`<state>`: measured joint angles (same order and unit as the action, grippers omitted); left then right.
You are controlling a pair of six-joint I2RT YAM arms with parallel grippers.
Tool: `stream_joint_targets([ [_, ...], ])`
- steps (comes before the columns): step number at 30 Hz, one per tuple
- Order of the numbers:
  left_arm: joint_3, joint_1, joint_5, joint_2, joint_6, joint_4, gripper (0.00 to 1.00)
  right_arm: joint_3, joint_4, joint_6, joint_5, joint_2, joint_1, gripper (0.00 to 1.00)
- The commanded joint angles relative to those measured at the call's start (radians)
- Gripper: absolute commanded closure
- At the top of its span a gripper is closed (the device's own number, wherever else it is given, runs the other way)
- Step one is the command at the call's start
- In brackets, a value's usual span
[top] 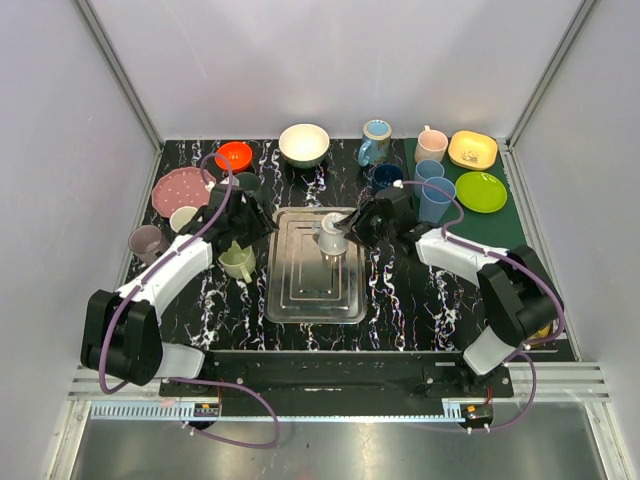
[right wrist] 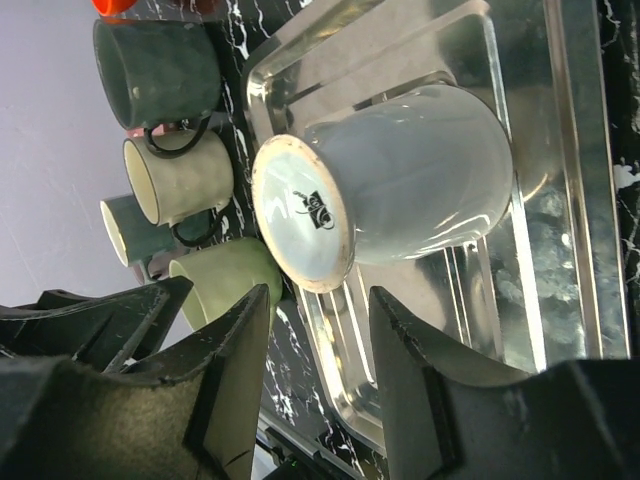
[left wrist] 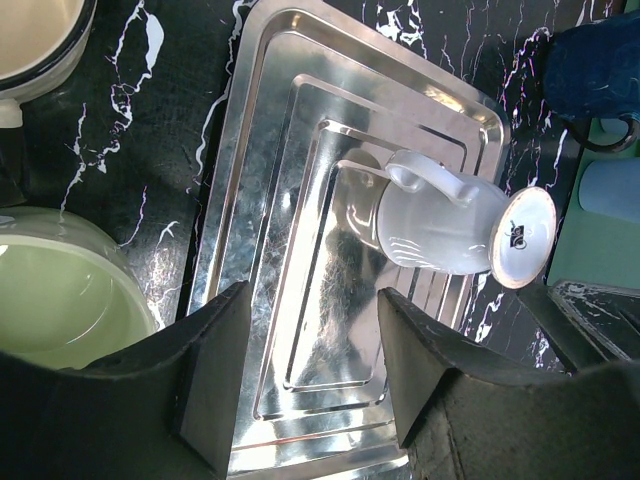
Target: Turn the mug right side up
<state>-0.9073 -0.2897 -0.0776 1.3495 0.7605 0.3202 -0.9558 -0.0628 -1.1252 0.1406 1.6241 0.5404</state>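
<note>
A white-grey mug [top: 332,236] stands upside down on the metal tray [top: 315,295], base up, near the tray's far right. In the left wrist view the mug [left wrist: 435,222] shows its handle and stamped base. In the right wrist view the mug [right wrist: 415,180] lies just beyond my fingers. My right gripper [top: 358,228] is open and empty, right next to the mug; in its own view [right wrist: 318,295] the jaws stand apart below the base. My left gripper [top: 258,222] is open and empty over the tray's left edge, its own view [left wrist: 312,295] showing bare tray between the jaws.
A light green mug [top: 238,262] sits left of the tray under my left arm. Blue cups [top: 436,198], a pink mug [top: 431,143], a white bowl [top: 304,143], an orange bowl [top: 234,155], a pink plate [top: 182,190] and a green plate [top: 481,191] stand around the back.
</note>
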Motion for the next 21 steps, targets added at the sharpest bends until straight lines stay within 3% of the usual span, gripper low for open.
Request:
stream_joint_targets([
  [1,0.004,0.004,0.013,-0.033,-0.004,-0.029,0.43,0.014,-0.015,-0.012,-0.024,-0.03,-0.002,0.5],
  [21,0.005,0.004,0.009,-0.03,-0.018,-0.027,0.44,-0.058,-0.046,0.004,-0.027,0.076,-0.003,0.67],
])
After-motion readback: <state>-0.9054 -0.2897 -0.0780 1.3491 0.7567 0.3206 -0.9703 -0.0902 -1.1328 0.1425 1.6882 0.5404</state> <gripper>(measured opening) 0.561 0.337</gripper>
